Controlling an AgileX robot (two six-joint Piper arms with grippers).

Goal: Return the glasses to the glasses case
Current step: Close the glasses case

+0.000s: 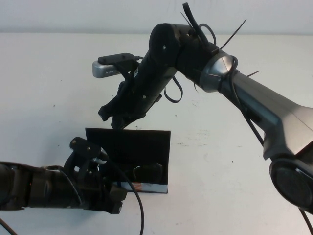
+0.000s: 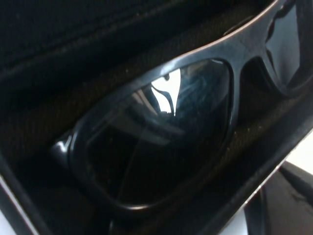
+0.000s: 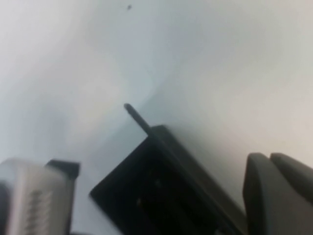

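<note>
One glasses case (image 1: 146,149), one pair of glasses (image 1: 149,172), two arms. The glasses sit inside the open case, lid standing upright at the back, light-blue front strip facing the robot. Left gripper (image 1: 105,188) is right at the case's left front corner; can't tell if its jaws are apart or together. Right gripper (image 1: 117,115) hovers just above the lid's top edge, fingers apart with nothing between them. The white table (image 1: 230,196) is bare all around the case
</note>
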